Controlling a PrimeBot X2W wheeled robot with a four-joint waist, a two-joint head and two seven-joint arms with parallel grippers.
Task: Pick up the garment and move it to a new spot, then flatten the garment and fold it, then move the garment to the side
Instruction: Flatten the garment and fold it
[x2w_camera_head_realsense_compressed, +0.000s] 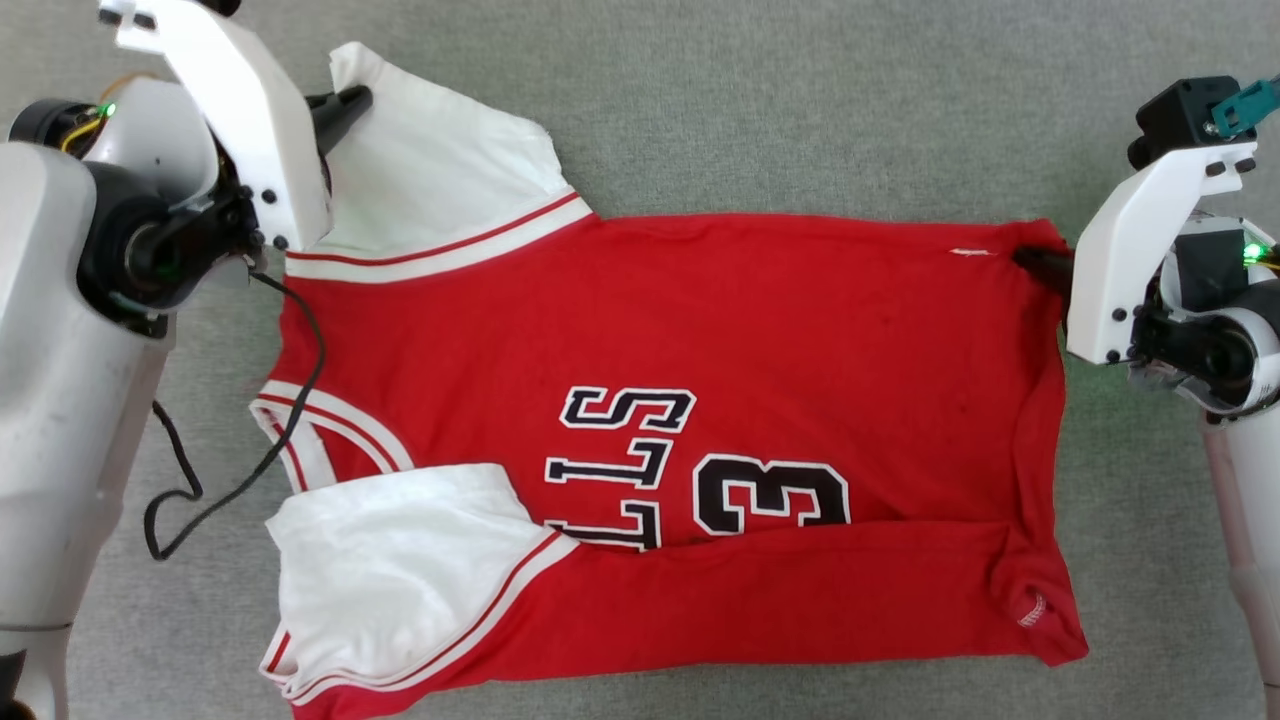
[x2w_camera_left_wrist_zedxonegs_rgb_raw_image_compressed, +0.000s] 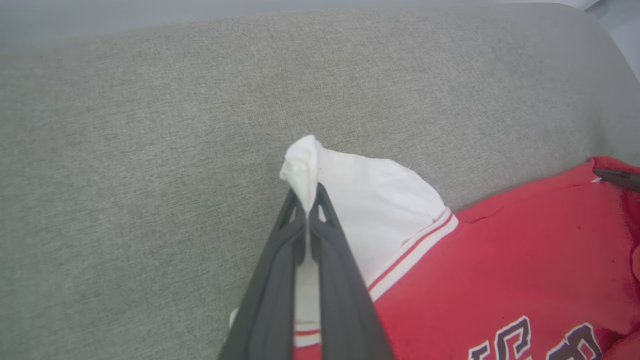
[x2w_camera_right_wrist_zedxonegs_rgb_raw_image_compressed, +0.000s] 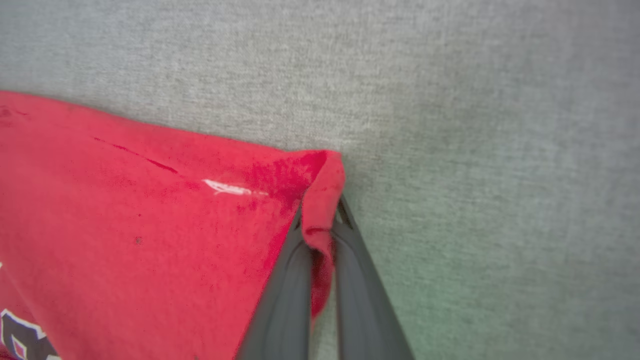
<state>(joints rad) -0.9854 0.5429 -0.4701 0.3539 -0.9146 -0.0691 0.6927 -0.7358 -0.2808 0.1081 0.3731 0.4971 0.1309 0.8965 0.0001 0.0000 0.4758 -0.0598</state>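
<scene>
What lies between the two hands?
The garment, stretched from the left hand on its white sleeve to the right hand on a red corner; head view.

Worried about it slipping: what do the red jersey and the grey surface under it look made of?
The garment: likely soft matte knit, cotton or polyester; it creases and bunches at its pinched corners. The grey surface: probably woven upholstery cloth, matte, with a fine flecked weave.

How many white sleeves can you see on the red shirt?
2. The far sleeve is at the jersey's far left corner, pinched by the left gripper. The near sleeve lies folded over its red front.
</scene>
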